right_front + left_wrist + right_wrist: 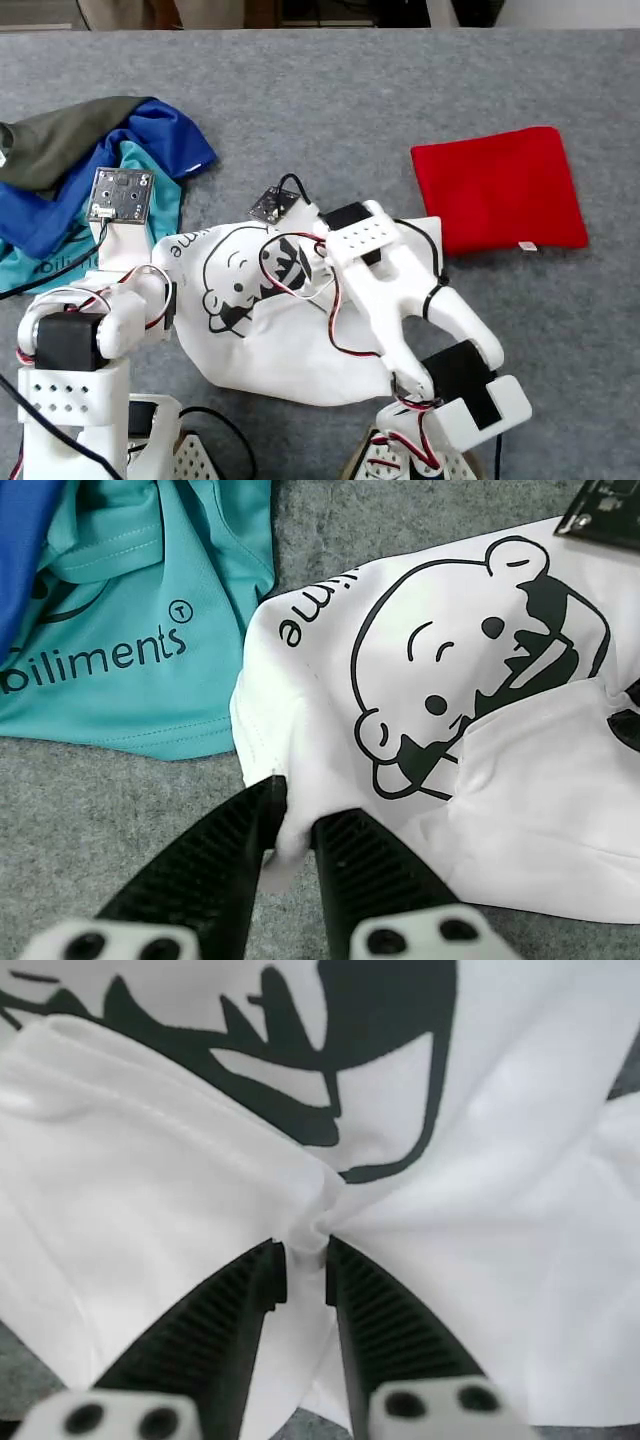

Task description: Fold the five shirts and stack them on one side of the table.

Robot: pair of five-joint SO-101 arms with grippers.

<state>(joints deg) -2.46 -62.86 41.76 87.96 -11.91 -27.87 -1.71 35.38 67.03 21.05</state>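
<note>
A white shirt [260,350] with a black cartoon print lies crumpled in the middle of the table. My left gripper [291,815] is shut on the white shirt [520,810] at its edge, on the side nearest the teal shirt [130,610]. My right gripper [305,1255] is shut on a bunched fold of the white shirt [150,1180] beside the print. A red shirt [500,190] lies folded flat at the right. At the left, a dark grey shirt [60,140], a blue shirt [165,140] and the teal shirt [165,205] lie in a loose heap.
The grey table cloth [400,90] is bare across the back. Both arm bases stand at the table's front edge, with red and white wires looping over the white shirt.
</note>
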